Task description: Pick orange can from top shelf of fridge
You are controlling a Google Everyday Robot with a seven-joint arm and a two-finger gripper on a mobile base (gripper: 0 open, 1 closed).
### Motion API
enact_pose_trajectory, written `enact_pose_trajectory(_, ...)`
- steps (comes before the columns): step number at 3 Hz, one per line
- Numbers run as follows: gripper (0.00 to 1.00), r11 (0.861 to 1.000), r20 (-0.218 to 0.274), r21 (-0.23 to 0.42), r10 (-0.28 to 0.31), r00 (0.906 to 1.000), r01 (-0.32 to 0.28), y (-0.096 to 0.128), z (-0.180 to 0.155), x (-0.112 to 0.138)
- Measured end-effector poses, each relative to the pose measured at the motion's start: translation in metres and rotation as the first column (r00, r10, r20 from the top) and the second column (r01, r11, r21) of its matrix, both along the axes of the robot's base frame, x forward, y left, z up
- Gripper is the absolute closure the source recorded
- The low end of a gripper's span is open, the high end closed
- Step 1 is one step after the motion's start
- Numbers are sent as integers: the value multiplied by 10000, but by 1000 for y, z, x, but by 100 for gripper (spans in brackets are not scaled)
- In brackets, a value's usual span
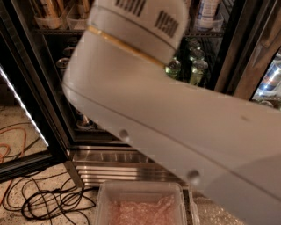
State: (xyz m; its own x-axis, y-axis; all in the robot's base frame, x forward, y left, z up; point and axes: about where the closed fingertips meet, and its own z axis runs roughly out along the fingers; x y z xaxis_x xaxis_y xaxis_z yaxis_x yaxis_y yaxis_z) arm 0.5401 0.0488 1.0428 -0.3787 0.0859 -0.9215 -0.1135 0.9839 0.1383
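Note:
The fridge (pixel 118 169) fills the view, with a dark interior and a brushed steel base grille. On the top shelf (pixel 52 31) at the upper left stand tall golden-orange cans with dark streaks (pixel 49 9) in clear cup trays, cut off by the frame's top edge. My big white arm (pixel 175 123) crosses the view from lower right to top centre and hides the middle of the fridge. My gripper is out of view, beyond the arm's end at the top of the frame.
Green cans (pixel 196 70) and tall white-blue cans (pixel 206 11) stand right of the arm. A short can (pixel 84 121) shows on a low rack. The open door's light strip (pixel 22 105) is at the left. Black and orange cables (pixel 48 202) lie on the floor. A clear bin (pixel 140 206) sits below.

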Motion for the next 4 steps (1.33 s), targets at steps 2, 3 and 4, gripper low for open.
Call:
enact_pose_trajectory(2, 100, 9858, -1879, 1080, -1070, 9763, 1288, -69, -106, -46)
enact_pose_trajectory(3, 100, 9909, -1830, 769, -951, 9785, 1107, -68, -109, -50)
enact_pose_trajectory(4, 100, 9918, -2098, 679, -921, 9734, 1085, -69, -120, -52)
